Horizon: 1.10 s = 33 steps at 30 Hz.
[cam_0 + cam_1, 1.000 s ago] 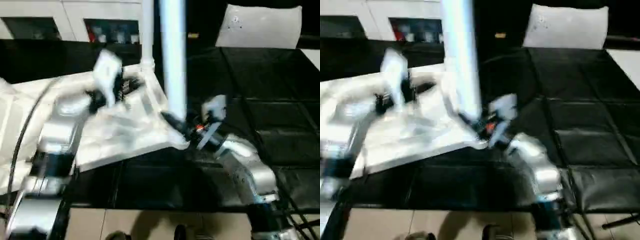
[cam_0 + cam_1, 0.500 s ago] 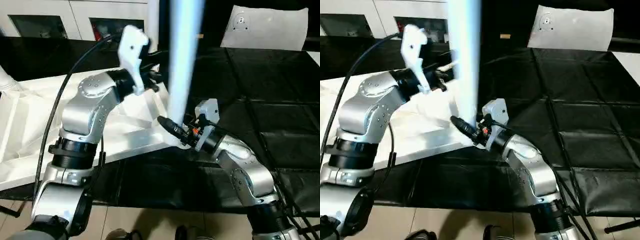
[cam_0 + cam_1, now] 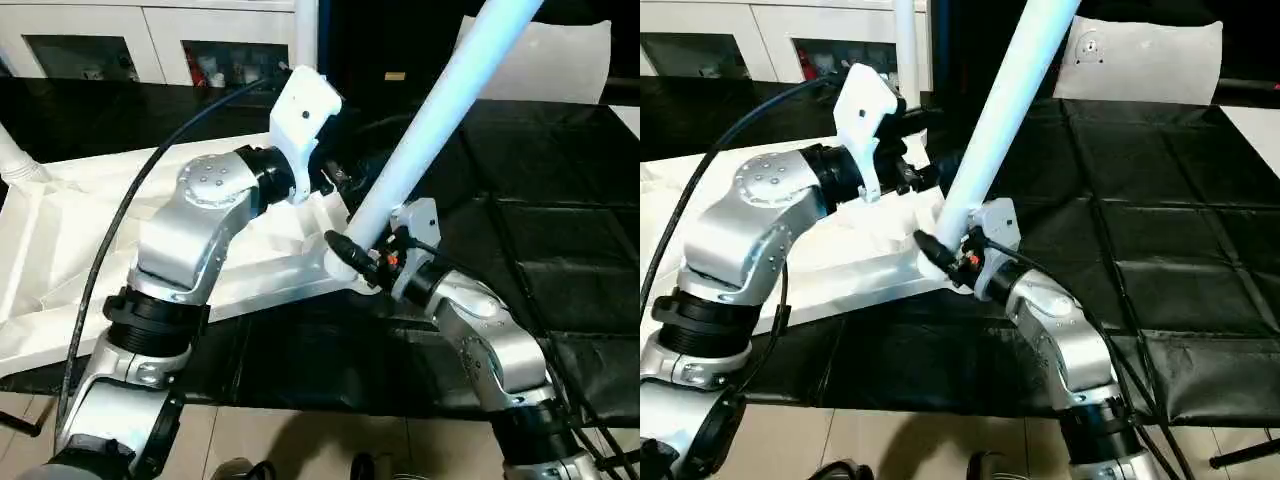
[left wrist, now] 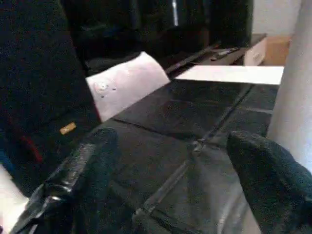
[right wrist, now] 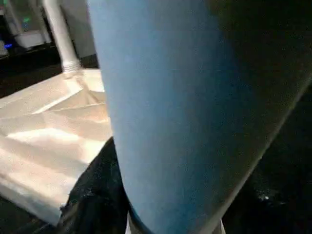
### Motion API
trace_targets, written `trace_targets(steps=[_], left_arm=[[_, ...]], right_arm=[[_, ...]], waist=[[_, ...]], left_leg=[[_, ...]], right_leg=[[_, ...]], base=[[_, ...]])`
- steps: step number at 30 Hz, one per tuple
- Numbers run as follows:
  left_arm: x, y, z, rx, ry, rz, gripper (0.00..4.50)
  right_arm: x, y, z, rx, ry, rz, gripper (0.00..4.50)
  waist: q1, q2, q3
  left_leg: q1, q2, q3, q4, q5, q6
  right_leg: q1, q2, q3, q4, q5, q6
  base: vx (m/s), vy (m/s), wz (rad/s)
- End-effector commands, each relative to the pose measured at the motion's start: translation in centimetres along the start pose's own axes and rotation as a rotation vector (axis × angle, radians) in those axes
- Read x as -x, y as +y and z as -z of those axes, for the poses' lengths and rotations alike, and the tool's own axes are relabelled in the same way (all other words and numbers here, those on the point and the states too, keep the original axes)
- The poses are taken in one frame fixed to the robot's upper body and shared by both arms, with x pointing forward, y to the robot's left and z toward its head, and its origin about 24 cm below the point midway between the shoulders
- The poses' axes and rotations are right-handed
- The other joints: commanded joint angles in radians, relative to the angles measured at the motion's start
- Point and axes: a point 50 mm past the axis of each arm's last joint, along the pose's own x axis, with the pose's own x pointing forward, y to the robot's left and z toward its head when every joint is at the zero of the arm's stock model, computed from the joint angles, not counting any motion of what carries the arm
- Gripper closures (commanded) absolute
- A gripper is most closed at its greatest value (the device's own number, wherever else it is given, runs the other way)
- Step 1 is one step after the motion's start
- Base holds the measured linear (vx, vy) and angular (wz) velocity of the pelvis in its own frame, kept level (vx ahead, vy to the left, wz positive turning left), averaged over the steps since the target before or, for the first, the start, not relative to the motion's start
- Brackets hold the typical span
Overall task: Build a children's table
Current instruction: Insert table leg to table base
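Note:
The children's table top (image 3: 60, 250) lies upside down on the black mat, ribs up. One white leg (image 3: 306, 30) stands in its far corner socket and another leg (image 3: 18, 160) rises at the far left. A third leg (image 3: 440, 110) leans steeply to the right from the near right corner. My right gripper (image 3: 347, 250) is shut on that leg's foot, one black finger (image 5: 97, 195) beside the shaft (image 5: 185, 112). Just behind that corner, my left gripper (image 3: 333, 180) is open; its fingers (image 4: 83, 170) stand wide apart with nothing between them, the leaning leg (image 4: 297, 97) beside them.
A white cabinet (image 3: 90, 50) with dark glass compartments lines the back wall. A white cushion-like piece (image 3: 560, 60) lies at the back right of the black mat (image 3: 560, 250). Pale floor (image 3: 300, 450) shows at the near edge.
The leg in my right gripper has tipped from upright to leaning right. My left gripper has opened and sits clear of the leg. The head view has hardly shifted.

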Motion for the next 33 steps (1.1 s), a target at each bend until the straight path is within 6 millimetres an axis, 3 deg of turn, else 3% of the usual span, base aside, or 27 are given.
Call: trace_targets(steps=[1,9,10,12,15,16,17,21,22,23,26,27,28,30,31,33], left_arm=[[1.3,1.3,1.3,0.02,0.023,-0.092,0.18],[4.2,1.6,5.1,0.135,0.179,-0.07,0.01],[4.6,1.2,5.8,0.157,0.209,-0.033,0.0],[4.8,0.6,6.4,0.194,0.225,0.011,0.0],[5.1,-1.4,7.8,0.25,0.245,0.163,0.0],[5.3,-2.5,9.2,0.24,0.282,0.268,0.0],[5.3,-2.7,9.8,0.217,0.309,0.295,0.0],[5.3,-2.6,11.8,0.161,0.412,0.343,0.39],[5.3,-2.5,12.2,0.16,0.437,0.356,0.47],[5.4,-2.5,12.7,0.158,0.468,0.374,0.47],[5.4,-2.5,13.4,0.157,0.512,0.381,0.8],[5.4,-2.3,13.6,0.148,0.524,0.377,0.8],[5.4,-2.2,13.8,0.143,0.53,0.368,0.92],[5.3,-1.8,14.0,0.143,0.532,0.36,1.14],[5.2,-1.7,14.0,0.144,0.53,0.36,1.25],[5.0,-1.5,14.1,0.148,0.528,0.362,1.32]], right_arm=[[0.4,-1.0,-1.5,0.025,-0.071,0.069,2.59],[1.7,-2.9,-1.5,0.027,0.029,0.212,2.59],[1.9,-3.1,-1.6,0.021,0.033,0.214,2.59],[2.0,-3.3,-1.6,0.02,0.036,0.218,2.59],[2.4,-3.6,-1.5,0.02,0.034,0.209,2.59],[2.7,-3.7,-1.4,0.018,0.039,0.199,2.59],[2.8,-3.7,-1.4,0.018,0.044,0.194,2.59],[3.3,-3.6,-1.3,0.04,0.06,0.173,2.59],[3.4,-3.5,-1.3,0.043,0.064,0.168,2.59],[3.5,-3.5,-1.2,0.042,0.068,0.167,2.59],[3.8,-3.4,-1.1,0.047,0.076,0.16,2.59],[3.8,-3.4,-1.1,0.048,0.077,0.157,2.59],[3.9,-3.3,-1.1,0.047,0.076,0.157,2.59],[3.9,-3.3,-1.1,0.043,0.073,0.157,2.59],[4.0,-3.3,-1.1,0.043,0.073,0.158,2.59],[4.0,-3.3,-1.2,0.042,0.073,0.159,2.59]], waist=[[0.0,0.008,-0.084],[-0.002,0.014,-0.084],[-0.003,0.01,-0.082],[-0.001,0.013,-0.082],[0.002,0.008,-0.079],[0.002,0.009,-0.079],[0.002,0.005,-0.076],[-0.001,0.007,-0.075],[-0.003,0.006,-0.075],[-0.003,0.014,-0.074],[-0.006,0.009,-0.074],[-0.006,0.017,-0.075],[-0.009,0.011,-0.075],[-0.009,0.011,-0.075],[-0.01,0.017,-0.074],[-0.012,0.013,-0.075]], left_leg=[[-0.014,0.015,0.001,-0.055,-0.037,0.046],[-0.008,0.015,0.002,-0.056,-0.036,0.042],[-0.007,0.015,0.003,-0.057,-0.037,0.044],[-0.007,0.015,0.003,-0.057,-0.041,0.045],[-0.009,0.018,0.003,-0.059,-0.042,0.054],[-0.008,0.017,0.004,-0.059,-0.041,0.057],[-0.008,0.016,0.004,-0.06,-0.049,0.067],[-0.007,0.014,0.004,-0.061,-0.056,0.059],[-0.008,0.016,0.003,-0.062,-0.059,0.053],[-0.007,0.016,0.001,-0.063,-0.061,0.05],[-0.006,0.016,0.003,-0.063,-0.082,0.042],[-0.005,0.016,0.001,-0.062,-0.083,0.041],[-0.006,0.014,0.003,-0.062,-0.085,0.042],[-0.008,0.014,0.002,-0.062,-0.081,0.043],[-0.008,0.014,0.002,-0.061,-0.078,0.042],[-0.008,0.013,0.002,-0.06,-0.073,0.046]], right_leg=[[0.091,-0.061,0.049,-0.069,-0.142,-0.162],[0.084,-0.057,0.048,-0.067,-0.155,-0.156],[0.083,-0.057,0.049,-0.068,-0.155,-0.156],[0.083,-0.059,0.049,-0.066,-0.16,-0.161],[0.081,-0.061,0.051,-0.067,-0.171,-0.162],[0.08,-0.061,0.051,-0.07,-0.173,-0.161],[0.08,-0.06,0.052,-0.075,-0.197,-0.143],[0.08,-0.058,0.051,-0.08,-0.227,-0.109],[0.083,-0.061,0.051,-0.078,-0.226,-0.112],[0.082,-0.061,0.05,-0.078,-0.227,-0.114],[0.082,-0.062,0.051,-0.08,-0.238,-0.123],[0.081,-0.062,0.051,-0.08,-0.236,-0.128],[0.082,-0.06,0.051,-0.082,-0.232,-0.13],[0.085,-0.062,0.051,-0.081,-0.229,-0.134],[0.083,-0.062,0.051,-0.08,-0.221,-0.14],[0.085,-0.061,0.051,-0.08,-0.205,-0.144]], base=[[0.0,0.0,0.0],[0.0,0.0,0.0],[0.0,0.0,0.0],[0.0,0.0,0.0],[0.0,0.0,0.0],[0.0,0.0,0.0],[0.0,0.0,0.0],[0.0,0.0,0.0],[0.0,0.0,0.0],[0.0,0.0,0.0],[0.0,0.0,0.0],[0.0,0.0,0.0],[0.0,0.0,0.0],[0.0,0.0,0.0],[0.0,0.0,0.0],[0.0,0.0,0.0]])
